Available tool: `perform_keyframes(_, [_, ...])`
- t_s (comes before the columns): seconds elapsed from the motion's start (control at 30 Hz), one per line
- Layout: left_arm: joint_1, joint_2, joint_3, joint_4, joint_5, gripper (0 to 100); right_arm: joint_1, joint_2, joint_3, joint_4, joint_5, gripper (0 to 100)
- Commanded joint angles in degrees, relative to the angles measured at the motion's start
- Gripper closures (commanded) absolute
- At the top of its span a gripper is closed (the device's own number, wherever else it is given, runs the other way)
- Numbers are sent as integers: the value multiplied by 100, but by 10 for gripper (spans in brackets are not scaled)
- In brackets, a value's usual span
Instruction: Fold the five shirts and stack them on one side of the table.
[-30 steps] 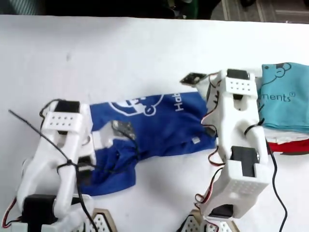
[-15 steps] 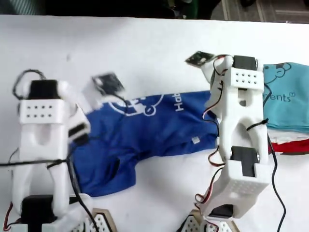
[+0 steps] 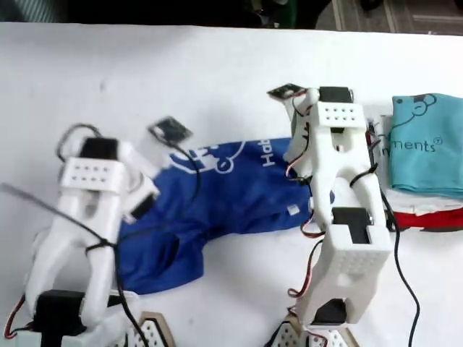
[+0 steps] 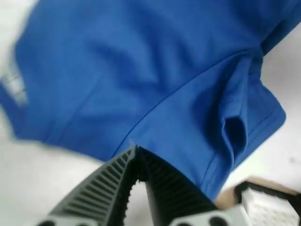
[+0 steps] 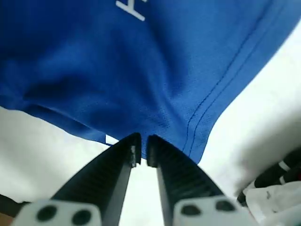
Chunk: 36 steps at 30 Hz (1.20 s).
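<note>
White table (image 3: 217,72) from above: the blue shirt (image 3: 239,191) lies crumpled between both arms, with a teal-topped stack (image 3: 427,152) at the right edge (neatly folded). Left wrist view: the left gripper (image 4: 136,153) hovers empty above the shirt, jaws closed. Right wrist view: the right gripper (image 5: 141,141) hovers empty over the shirt's edge, jaws nearly together.

White table (image 3: 217,65). Across its middle, a rumpled blue shirt (image 3: 239,191) lying spread. At the right edge, a stack of folded shirts (image 3: 425,155), teal on top.
</note>
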State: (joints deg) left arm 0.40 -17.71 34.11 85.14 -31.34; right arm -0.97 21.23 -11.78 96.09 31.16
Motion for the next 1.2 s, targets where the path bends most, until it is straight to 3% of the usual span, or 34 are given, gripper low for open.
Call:
perform_keyframes(0.0, [532, -154, 624, -510, 44, 978, 312, -215, -264, 127, -167, 981])
perform_keyframes(0.23, [1982, -145, 1424, -712, 53, 978, 989, -690, -255, 180, -149, 981])
perform_keyframes(0.5, [3600, -154, 1442, -686, 466, 978, 1349, -954, -229, 180, -149, 981])
perform_keyframes(0.63, [3837, -198, 1275, -492, 457, 978, 1385, -1051, -229, 189, -149, 981])
perform_keyframes(0.83, [2484, -198, -378, 879, 413, 978, 1367, -1349, -229, 189, -149, 981])
perform_keyframes(0.93, [1525, -198, -1204, 1398, -158, 978, 1279, -1376, -229, 189, -149, 981])
perform_keyframes(1.17, [-453, -198, -2163, 1688, -721, 978, 699, -1367, -185, 198, -202, 981])
